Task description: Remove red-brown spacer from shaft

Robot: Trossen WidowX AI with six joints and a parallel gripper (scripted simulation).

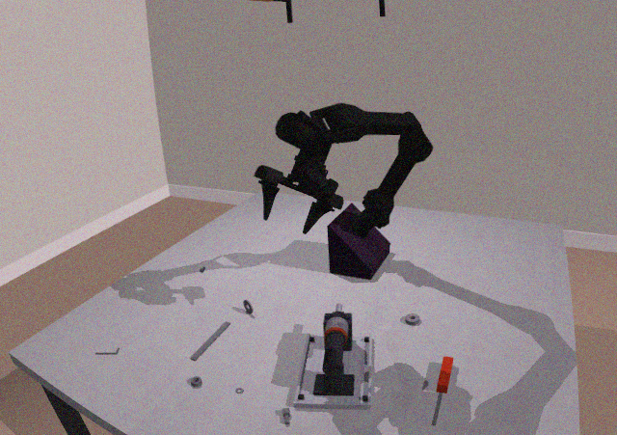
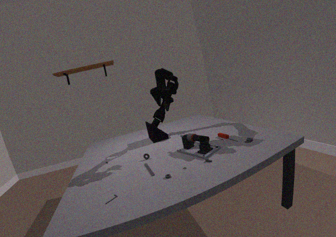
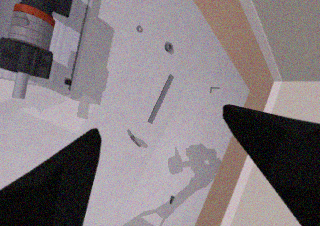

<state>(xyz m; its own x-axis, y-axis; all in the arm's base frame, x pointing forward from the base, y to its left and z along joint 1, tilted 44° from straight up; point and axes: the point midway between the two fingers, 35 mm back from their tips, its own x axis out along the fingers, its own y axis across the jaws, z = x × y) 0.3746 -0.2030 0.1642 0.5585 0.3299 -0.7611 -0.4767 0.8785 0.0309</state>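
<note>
1. The end effector (image 1: 284,225) (image 2: 163,107) (image 3: 162,122) hangs well above the desk (image 1: 164,331) (image 2: 130,202) (image 3: 120,76), fingers spread wide with nothing between them.
2. The pale shaft stub (image 1: 339,307) (image 3: 20,86) pokes out of a dark block (image 1: 327,320) (image 2: 187,142) (image 3: 25,60) on the side facing the arm's base. In the wrist view it lies left of the finger gap, so the end effector probably needs to come across and down.
3. The shaft's long axis runs from the arm's base side towards the desk's near edge in the top view. I judge that the fingers should close across that line, then draw along it.
4. The red-brown spacer (image 1: 335,330) (image 2: 192,137) (image 3: 34,14) is on the assembly, between grey rings and a dark cylinder; which part is the big housing I cannot tell for certain.
5. The pull has yet to be made; overdrawing could free a second spacer.
</note>
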